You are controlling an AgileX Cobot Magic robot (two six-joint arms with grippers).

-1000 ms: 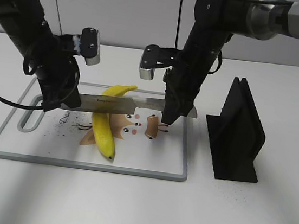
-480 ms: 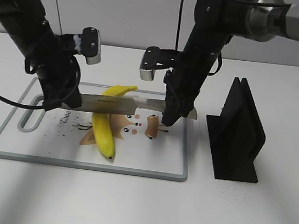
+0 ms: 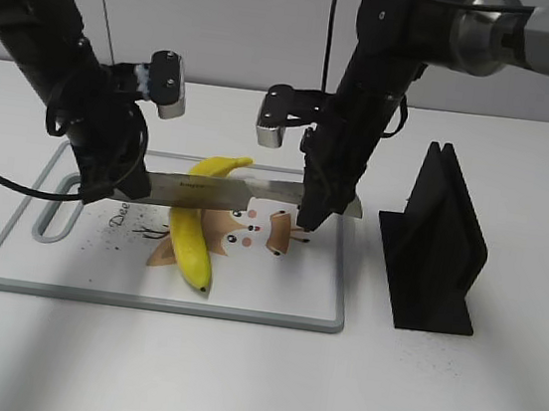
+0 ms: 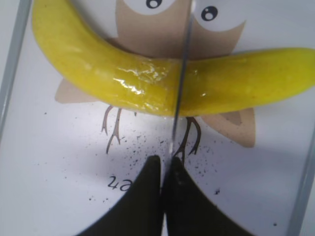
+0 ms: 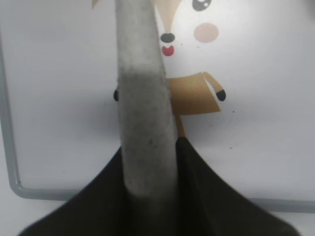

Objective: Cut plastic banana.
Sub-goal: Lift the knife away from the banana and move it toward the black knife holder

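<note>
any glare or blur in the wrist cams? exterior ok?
Left wrist view: glare patch on the plastic banana beside the knife blade, fingertips soft. Right wrist view: the knife's handle fills the centre, badly out of focus; cutting board print sharp. Exterior view: even light, soft shadows, sharp.

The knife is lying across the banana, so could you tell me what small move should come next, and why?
Probably press both claws straight down. The knife, held by the left claw and right claw, crosses the banana, which looks uncut on the cutting board.
</note>
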